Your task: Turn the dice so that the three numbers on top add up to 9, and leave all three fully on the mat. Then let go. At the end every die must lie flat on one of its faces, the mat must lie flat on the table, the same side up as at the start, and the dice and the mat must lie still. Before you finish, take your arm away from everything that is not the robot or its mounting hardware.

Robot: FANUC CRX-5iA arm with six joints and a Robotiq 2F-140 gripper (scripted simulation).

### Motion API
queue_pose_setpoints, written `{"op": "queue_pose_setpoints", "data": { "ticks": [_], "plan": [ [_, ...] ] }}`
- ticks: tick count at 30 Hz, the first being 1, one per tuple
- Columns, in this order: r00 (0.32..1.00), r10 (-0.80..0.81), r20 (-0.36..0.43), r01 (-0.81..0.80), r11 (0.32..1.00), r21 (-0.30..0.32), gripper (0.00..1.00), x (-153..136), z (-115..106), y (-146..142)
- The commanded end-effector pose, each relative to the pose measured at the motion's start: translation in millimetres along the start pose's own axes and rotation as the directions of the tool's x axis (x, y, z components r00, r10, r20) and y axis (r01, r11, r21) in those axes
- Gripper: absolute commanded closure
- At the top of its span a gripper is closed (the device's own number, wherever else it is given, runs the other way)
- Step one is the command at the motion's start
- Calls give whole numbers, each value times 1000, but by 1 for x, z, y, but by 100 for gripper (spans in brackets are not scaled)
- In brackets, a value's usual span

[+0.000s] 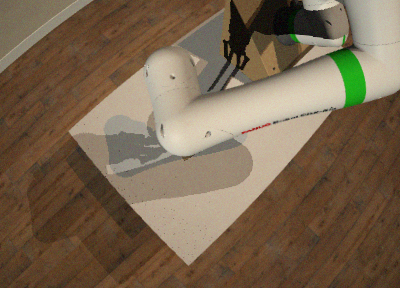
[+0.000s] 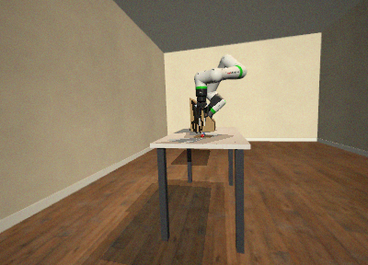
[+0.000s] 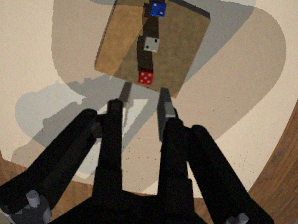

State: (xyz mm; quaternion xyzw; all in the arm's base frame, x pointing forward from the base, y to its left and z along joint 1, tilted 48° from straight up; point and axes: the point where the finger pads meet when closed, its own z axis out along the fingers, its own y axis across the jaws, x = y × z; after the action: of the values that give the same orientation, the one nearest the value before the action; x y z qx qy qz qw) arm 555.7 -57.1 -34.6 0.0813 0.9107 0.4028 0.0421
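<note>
The brown square mat [image 3: 186, 47] lies on the table, mostly hidden by the arm in the top view. Three dice lie on it in a row in the wrist view. The red die [image 3: 145, 77] [image 2: 202, 135] is near the mat's near edge, with five pips on top. The white die [image 3: 151, 44] is in the middle and seems to show two dark pips. The blue die [image 3: 158, 9] is farthest and seems to show two pips. My gripper [image 3: 144, 96] is partly open and empty. Its fingertips are above and just short of the red die, apart from it.
A tall angular tan object [image 1: 262, 48] [image 2: 209, 124] stands on the table [image 1: 190, 233] [image 2: 230, 145] near the robot's base. The arm [image 1: 270, 105] [image 2: 216, 74] reaches over the mat. Shadows of the arm and gripper fall across the mat and table.
</note>
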Motion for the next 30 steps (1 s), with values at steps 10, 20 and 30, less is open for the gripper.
{"op": "queue_pose_setpoints", "data": {
  "ticks": [10,20,30],
  "plan": [
    [1000,0,0,0,1000,0,0,0,-3,0],
    [1000,0,0,0,1000,0,0,0,-3,0],
    [1000,0,0,0,1000,0,0,0,-5,0]
  ]
}}
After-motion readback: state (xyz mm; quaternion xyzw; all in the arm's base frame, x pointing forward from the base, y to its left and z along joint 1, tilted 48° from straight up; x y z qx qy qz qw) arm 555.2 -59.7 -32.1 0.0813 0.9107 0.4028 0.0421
